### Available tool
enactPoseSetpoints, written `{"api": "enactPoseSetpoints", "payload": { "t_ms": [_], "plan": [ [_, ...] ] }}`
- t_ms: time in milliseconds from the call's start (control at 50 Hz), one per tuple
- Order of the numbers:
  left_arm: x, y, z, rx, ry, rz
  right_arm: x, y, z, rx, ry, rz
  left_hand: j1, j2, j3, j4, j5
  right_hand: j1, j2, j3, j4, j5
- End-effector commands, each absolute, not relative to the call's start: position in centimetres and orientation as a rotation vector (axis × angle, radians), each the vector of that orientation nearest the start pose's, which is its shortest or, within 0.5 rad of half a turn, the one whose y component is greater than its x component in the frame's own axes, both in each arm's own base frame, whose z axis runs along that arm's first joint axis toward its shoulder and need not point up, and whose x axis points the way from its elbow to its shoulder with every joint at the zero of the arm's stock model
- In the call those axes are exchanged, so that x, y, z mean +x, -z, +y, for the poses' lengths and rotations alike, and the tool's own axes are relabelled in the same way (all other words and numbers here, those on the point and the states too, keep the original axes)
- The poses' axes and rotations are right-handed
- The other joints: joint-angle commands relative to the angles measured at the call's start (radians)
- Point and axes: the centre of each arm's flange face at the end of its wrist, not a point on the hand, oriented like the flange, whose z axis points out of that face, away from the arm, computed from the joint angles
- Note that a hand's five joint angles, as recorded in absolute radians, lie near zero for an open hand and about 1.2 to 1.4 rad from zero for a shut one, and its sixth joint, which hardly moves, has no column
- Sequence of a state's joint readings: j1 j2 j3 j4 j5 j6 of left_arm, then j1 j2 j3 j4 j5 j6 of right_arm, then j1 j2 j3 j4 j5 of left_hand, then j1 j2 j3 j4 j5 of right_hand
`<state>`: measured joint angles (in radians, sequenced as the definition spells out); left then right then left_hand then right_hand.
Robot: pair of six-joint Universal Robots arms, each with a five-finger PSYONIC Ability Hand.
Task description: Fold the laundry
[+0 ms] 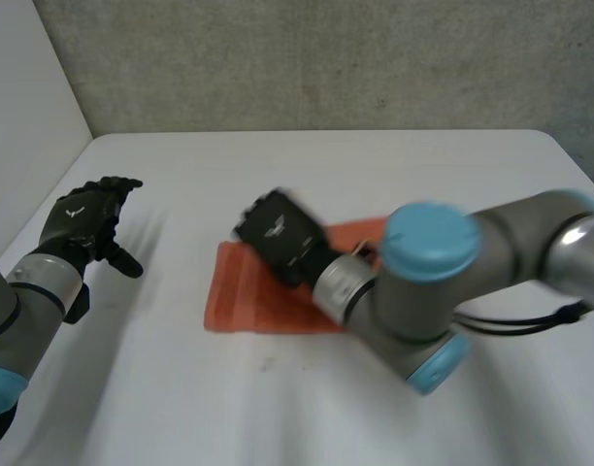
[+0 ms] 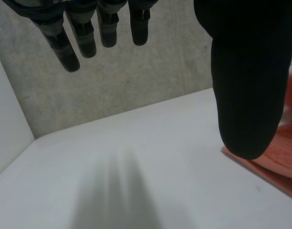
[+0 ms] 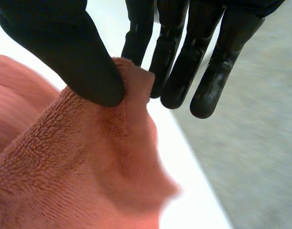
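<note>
Your right hand (image 1: 278, 233) pinches the far edge of the orange terry-cloth towel (image 1: 247, 299) lying midway across the white bench (image 1: 375, 165), thumb against fingers, seemingly to draw a fold over. Your left hand (image 1: 83, 223) hovers well apart, fingers straight, holding nothing.

White table (image 1: 307, 165) w/ rounded far corners, matte top. Behind it a grey concrete wall (image 1: 326, 58), rough & speckled (a few small dark marks). On the table's left a plain white panel (image 1: 30, 107) stands upright. Grey wall (image 3: 260, 167) past the table edge.
</note>
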<state>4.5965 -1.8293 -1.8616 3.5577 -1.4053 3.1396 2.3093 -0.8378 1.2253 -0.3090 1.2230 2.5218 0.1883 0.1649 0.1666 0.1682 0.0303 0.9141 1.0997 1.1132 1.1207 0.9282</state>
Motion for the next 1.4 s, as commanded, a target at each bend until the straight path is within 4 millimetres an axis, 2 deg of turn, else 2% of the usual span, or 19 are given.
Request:
{"api": "enactPoseSetpoints", "payload": {
  "t_ms": [20, 80, 120, 140, 180, 260, 300, 400, 460, 520, 620, 860, 960, 1000, 1260, 1320, 1360, 1380, 1400],
  "plan": [
    [-18.8, -17.9, -30.0, 0.35, 2.191, 2.517, 43.0, -12.9, -19.9, -1.593, 1.798, 1.432, -0.014, 0.01, 0.008, 0.006, -0.03, -0.603, -0.788, -0.802, -0.809, -0.792],
    [-19.4, -17.9, -29.6, 0.384, 2.199, 2.522, 42.5, -13.6, -20.6, -1.562, 1.839, 1.481, -0.014, 0.01, 0.008, 0.006, -0.03, -0.74, -0.925, -0.939, -0.946, -0.928],
    [-20.3, -18.3, -29.0, 0.435, 2.225, 2.52, 40.9, -16.4, -22.7, -1.423, 1.95, 1.609, -0.014, 0.01, 0.008, 0.006, -0.03, -0.74, -0.925, -0.939, -0.946, -0.928],
    [-20.4, -18.3, -29.0, 0.435, 2.225, 2.52, 40.9, -16.5, -22.8, -1.422, 1.951, 1.61, -0.014, 0.01, 0.008, 0.006, -0.03, -0.74, -0.925, -0.939, -0.946, -0.928],
    [-21.8, -18.8, -28.4, 0.503, 2.262, 2.517, 38.7, -19.7, -24.0, -1.225, 2.004, 1.713, -0.014, 0.01, 0.008, 0.006, -0.03, -0.74, -0.925, -0.939, -0.946, -0.928],
    [-23.8, -19.6, -27.6, 0.592, 2.324, 2.504, 35.5, -21.5, -25.3, -1.051, 1.98, 1.814, -0.014, 0.01, 0.008, 0.006, -0.03, -0.74, -0.925, -0.939, -0.946, -0.928],
    [-24.7, -19.8, -27.2, 0.634, 2.347, 2.5, 32.0, -20.5, -26.6, -0.95, 1.909, 1.972, -0.014, 0.01, 0.008, 0.006, -0.03, -0.74, -0.925, -0.939, -0.946, -0.928],
    [-29.6, -18.2, -25.6, 0.845, 2.356, 2.548, 28.1, -17.3, -27.1, -0.905, 1.772, 2.19, -0.01, 0.013, 0.012, 0.01, -0.027, -0.74, -0.925, -0.939, -0.946, -0.928],
    [-31.2, -17.6, -25.5, 0.905, 2.355, 2.565, 25.9, -15.4, -27.1, -0.885, 1.691, 2.272, -0.007, 0.016, 0.015, 0.013, -0.024, -0.74, -0.925, -0.939, -0.946, -0.928],
    [-31.5, -17.2, -25.6, 0.912, 2.346, 2.571, 23.8, -13.8, -27.5, -0.856, 1.622, 2.314, -0.007, 0.016, 0.015, 0.013, -0.024, -0.569, -0.754, -0.768, -0.775, -0.757],
    [-31.8, -16.2, -26.0, 0.925, 2.314, 2.587, 22.2, -12.6, -27.8, -0.817, 1.593, 2.304, -0.004, 0.019, 0.018, 0.016, -0.021, -0.53, -0.716, -0.729, -0.737, -0.719],
    [-31.4, -15.0, -26.5, 0.938, 2.241, 2.49, 22.1, -11.9, -27.8, -0.793, 1.633, 2.267, 0.011, 0.034, 0.032, 0.031, -0.006, -0.245, -0.43, -0.444, -0.452, -0.434],
    [-31.1, -14.8, -26.7, 0.897, 2.225, 2.479, 22.1, -11.8, -28.0, -0.774, 1.654, 2.252, 0.008, 0.031, 0.029, 0.028, -0.009, 0.084, -0.102, -0.115, -0.123, -0.105],
    [-30.9, -14.7, -26.5, 0.894, 2.212, 2.489, 22.1, -11.9, -28.3, -0.75, 1.679, 2.235, 0.008, 0.031, 0.029, 0.028, -0.009, 0.426, 0.24, 0.226, 0.219, 0.237],
    [-29.3, -16.7, -25.3, 0.848, 2.227, 2.467, 23.2, -14.1, -30.0, -0.696, 1.753, 2.148, 0.002, 0.025, 0.023, 0.022, -0.015, 0.482, 0.297, 0.283, 0.276, 0.293],
    [-27.9, -17.3, -25.4, 0.793, 2.221, 2.453, 25.5, -15.8, -30.0, -0.741, 1.782, 2.053, 0.002, 0.025, 0.023, 0.022, -0.015, 0.482, 0.297, 0.283, 0.276, 0.293],
    [-27.2, -17.5, -25.3, 0.767, 2.214, 2.451, 29.3, -17.5, -29.0, -0.824, 1.788, 1.935, 0.002, 0.025, 0.023, 0.022, -0.015, 0.482, 0.297, 0.283, 0.276, 0.293],
    [-26.5, -17.6, -25.3, 0.743, 2.202, 2.452, 29.4, -17.5, -29.0, -0.824, 1.788, 1.934, -0.001, 0.022, 0.021, 0.019, -0.018, 0.482, 0.297, 0.283, 0.276, 0.293],
    [-25.9, -17.5, -25.3, 0.722, 2.182, 2.459, 31.3, -18.3, -28.2, -0.868, 1.777, 1.885, -0.001, 0.022, 0.02, 0.019, -0.018, 0.482, 0.297, 0.283, 0.276, 0.293]
  ]
}}
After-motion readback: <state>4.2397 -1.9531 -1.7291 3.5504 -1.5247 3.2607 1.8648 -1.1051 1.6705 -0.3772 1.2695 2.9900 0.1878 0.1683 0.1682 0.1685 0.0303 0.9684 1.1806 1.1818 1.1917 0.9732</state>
